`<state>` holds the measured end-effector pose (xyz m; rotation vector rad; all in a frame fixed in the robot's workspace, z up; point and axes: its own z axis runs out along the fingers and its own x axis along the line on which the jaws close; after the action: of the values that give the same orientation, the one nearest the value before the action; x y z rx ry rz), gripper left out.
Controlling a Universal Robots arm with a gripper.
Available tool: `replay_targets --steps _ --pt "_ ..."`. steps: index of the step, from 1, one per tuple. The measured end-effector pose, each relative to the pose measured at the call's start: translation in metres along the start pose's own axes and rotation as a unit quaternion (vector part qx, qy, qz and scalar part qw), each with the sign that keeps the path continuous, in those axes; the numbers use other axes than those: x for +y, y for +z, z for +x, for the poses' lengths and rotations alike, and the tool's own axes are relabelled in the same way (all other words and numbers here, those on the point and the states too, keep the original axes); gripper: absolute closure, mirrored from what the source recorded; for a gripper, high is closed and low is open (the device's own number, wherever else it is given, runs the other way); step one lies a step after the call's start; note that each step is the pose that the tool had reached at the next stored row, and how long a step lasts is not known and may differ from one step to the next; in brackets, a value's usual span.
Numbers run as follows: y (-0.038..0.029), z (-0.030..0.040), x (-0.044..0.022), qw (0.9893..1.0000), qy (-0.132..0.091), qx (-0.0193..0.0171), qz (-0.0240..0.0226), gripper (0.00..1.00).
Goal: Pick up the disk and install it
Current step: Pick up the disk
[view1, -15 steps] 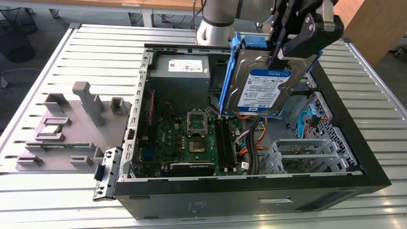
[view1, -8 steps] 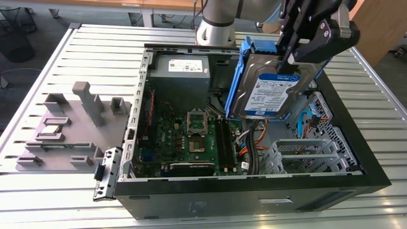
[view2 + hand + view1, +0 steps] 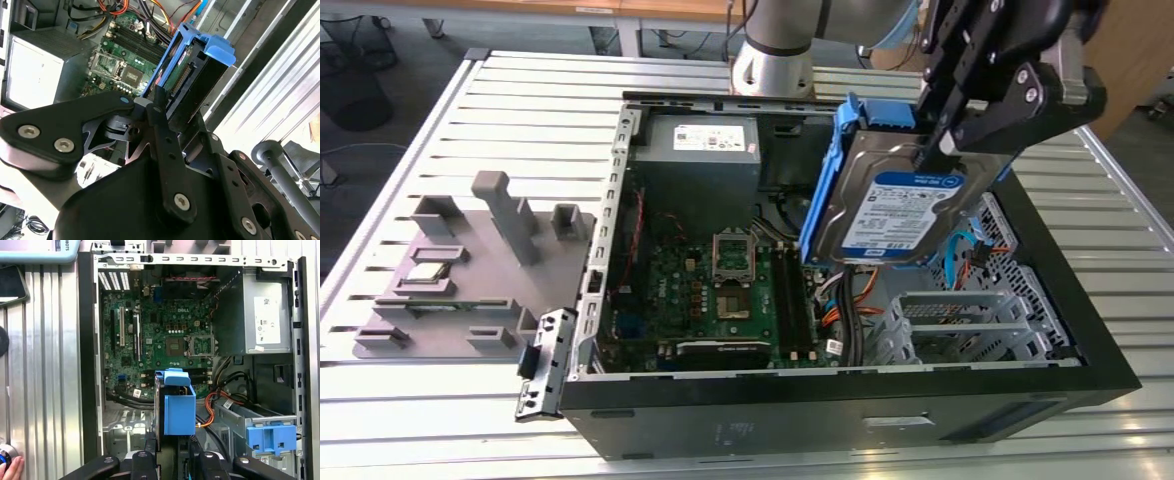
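The table point(image 3: 520, 110) carries the case point(image 3: 854, 405), which lies on its side with the panel off, likely so that its interior can be reached from above. Over the case's opening, the end effector point(image 3: 942, 150) is clamped on the disk point(image 3: 894, 215). The disk hangs on edge, gripped at its upper end, probably to leave the lower end free. A blue bracket point(image 3: 270, 436) sits in the case's drive cage.
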<state>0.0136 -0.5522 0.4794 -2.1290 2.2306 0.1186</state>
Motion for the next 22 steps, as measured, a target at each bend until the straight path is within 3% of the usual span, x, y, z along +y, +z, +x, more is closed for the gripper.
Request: replay_targets --steps 12,22 --pt "-0.0019 0.0229 -0.0074 1.0000 0.001 -0.0001 0.0001 0.65" --pt "-0.0026 0.0313 -0.0204 1.0000 0.001 0.0000 -0.0007 0.65"
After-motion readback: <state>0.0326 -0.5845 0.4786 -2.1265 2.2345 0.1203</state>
